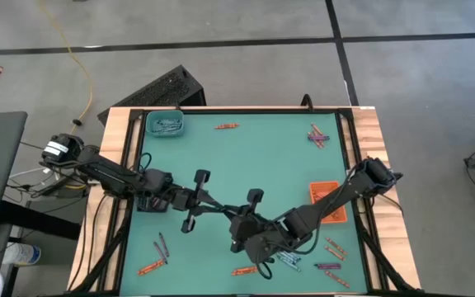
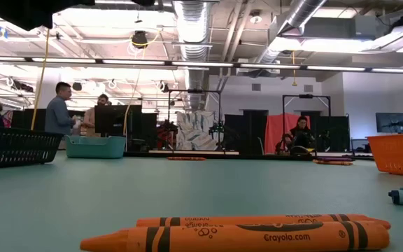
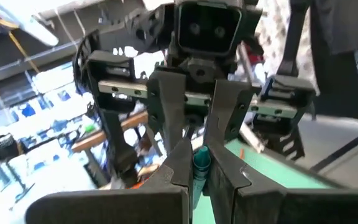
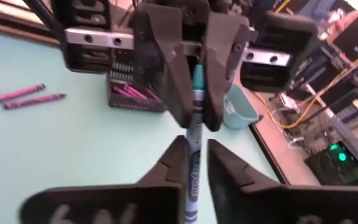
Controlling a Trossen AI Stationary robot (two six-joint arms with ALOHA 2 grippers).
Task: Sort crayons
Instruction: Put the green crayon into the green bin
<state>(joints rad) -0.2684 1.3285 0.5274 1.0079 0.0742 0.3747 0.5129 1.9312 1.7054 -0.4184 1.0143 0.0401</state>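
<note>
Both grippers meet tip to tip over the middle of the table. A pale blue crayon (image 4: 194, 168) spans the two of them. My left gripper (image 1: 225, 209) is shut on its far end, which shows teal (image 3: 201, 163) between the left fingers. My right gripper (image 4: 195, 146) stands slightly open, with the crayon's near part still lying between its fingers. Loose crayons lie around the mat: an orange one (image 1: 226, 126) at the back, a mixed group (image 1: 317, 136) at the back right, and others at the front left (image 1: 157, 256) and front right (image 1: 332, 256). Two orange crayons (image 2: 257, 234) lie right in front of the low camera.
A teal tray (image 1: 165, 124) with crayons sits at the back left. An orange tray (image 1: 328, 200) lies under the right arm. A black tray (image 4: 132, 93) holding purple crayons is beneath the left arm. Black rails edge the mat. People stand in the room beyond.
</note>
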